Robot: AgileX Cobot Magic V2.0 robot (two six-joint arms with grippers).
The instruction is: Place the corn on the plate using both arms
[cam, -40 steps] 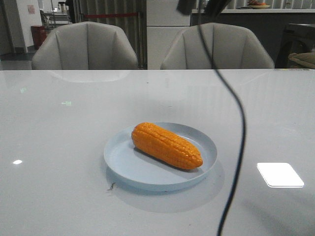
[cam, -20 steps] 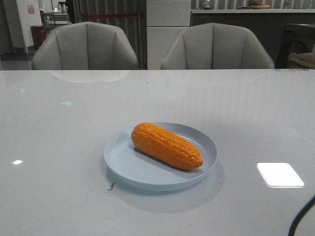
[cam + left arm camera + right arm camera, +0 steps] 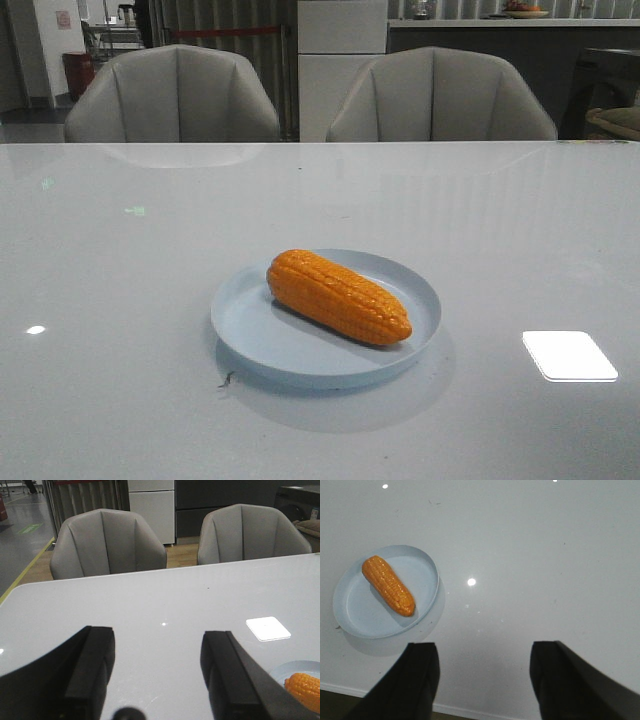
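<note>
The orange-yellow corn (image 3: 338, 296) lies on its side in the pale blue plate (image 3: 250, 325) at the middle of the table, its tapered end toward the front right. Neither arm shows in the front view. In the left wrist view my left gripper (image 3: 157, 645) is open over bare table, with the corn (image 3: 304, 690) and plate rim (image 3: 280, 669) at the picture's edge. High above the table, my right gripper (image 3: 484, 660) is open and empty, and the corn (image 3: 388, 585) rests in the plate (image 3: 360, 615) well clear of its fingers.
Two grey chairs (image 3: 172, 95) (image 3: 440, 95) stand behind the table's far edge. A bright light reflection (image 3: 568, 355) lies on the glossy white tabletop to the plate's right. The table's near edge (image 3: 450, 709) shows in the right wrist view.
The right arm's black cable and gripper, hanging across the front view a second ago, have withdrawn out of that view. The corn and plate have not moved.
</note>
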